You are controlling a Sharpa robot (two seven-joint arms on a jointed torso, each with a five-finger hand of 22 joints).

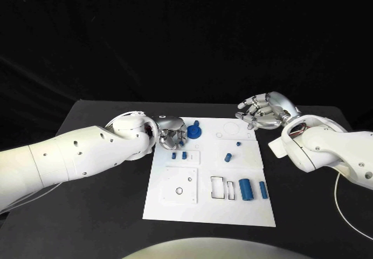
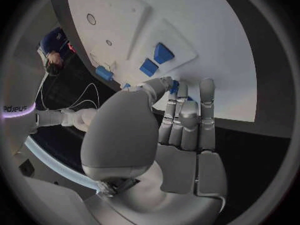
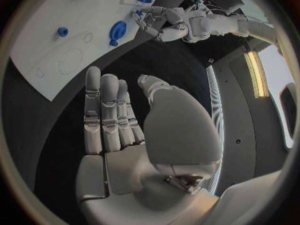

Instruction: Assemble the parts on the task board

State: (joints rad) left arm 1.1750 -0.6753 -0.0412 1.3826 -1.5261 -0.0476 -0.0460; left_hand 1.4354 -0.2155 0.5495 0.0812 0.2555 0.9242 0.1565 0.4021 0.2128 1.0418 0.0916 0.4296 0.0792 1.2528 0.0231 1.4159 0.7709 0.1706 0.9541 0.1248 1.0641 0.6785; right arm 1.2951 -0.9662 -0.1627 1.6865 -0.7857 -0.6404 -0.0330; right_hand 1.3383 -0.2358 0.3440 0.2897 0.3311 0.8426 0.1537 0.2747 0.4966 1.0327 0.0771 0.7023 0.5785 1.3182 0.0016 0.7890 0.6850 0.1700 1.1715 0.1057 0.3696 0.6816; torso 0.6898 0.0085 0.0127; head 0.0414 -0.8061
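I see my left hand [image 1: 171,134] at the task board's [image 1: 209,213] far-left corner, thumb and fingertips around a small blue piece beside a round blue part [image 1: 193,131]; whether they touch the round part I cannot tell. My right hand [image 1: 264,111] hangs beyond the board's far-right corner, fingers apart, holding nothing.

Black table [image 1: 93,216] (matte) against a dark, unlit backdrop [image 1: 186,43]
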